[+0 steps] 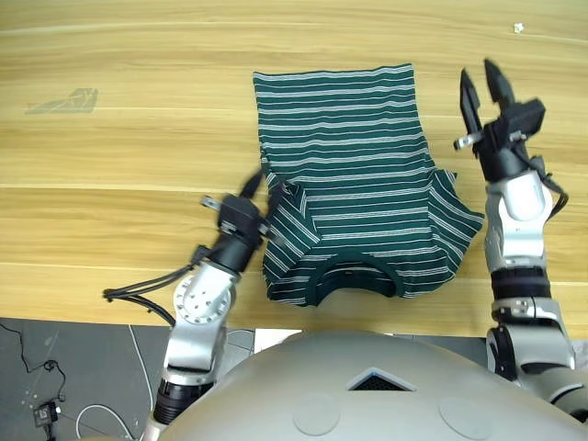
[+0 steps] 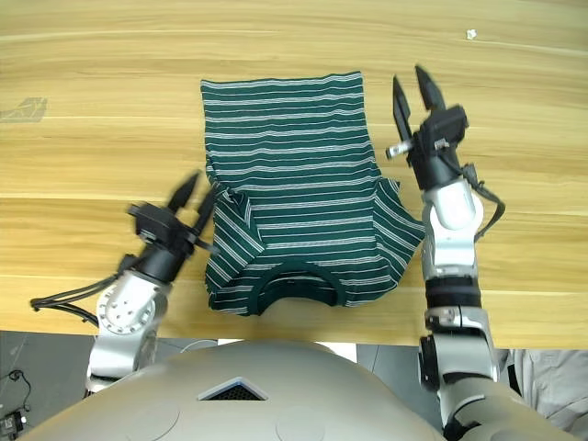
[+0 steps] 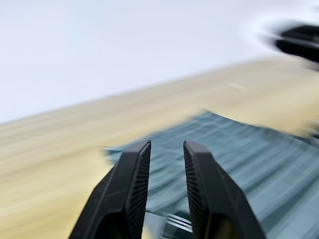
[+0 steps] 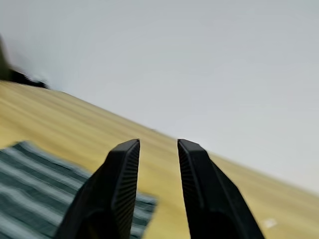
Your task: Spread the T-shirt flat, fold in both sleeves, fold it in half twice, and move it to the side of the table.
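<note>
Folding the dark green striped T-shirt (image 1: pixel 349 138): 8 o'clock sleeve (image 1: pixel 292 225) in, 4 o'clock sleeve (image 1: pixel 457 216), halvings pending; left tool (image 1: pixel 265 188), right tool (image 1: pixel 479 72) gaping empty.

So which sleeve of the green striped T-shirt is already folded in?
The left sleeve: it lies doubled over the body of the dark green, white-striped T-shirt. The right sleeve sticks out flat on the wooden table.

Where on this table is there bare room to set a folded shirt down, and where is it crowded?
Free: left of the shirt, out to the faint mark; the far strip beyond its hem; right of the right gripper, up to the white scrap. Crowded: the near middle, where the shirt lies with the left gripper at its sleeve.
</note>
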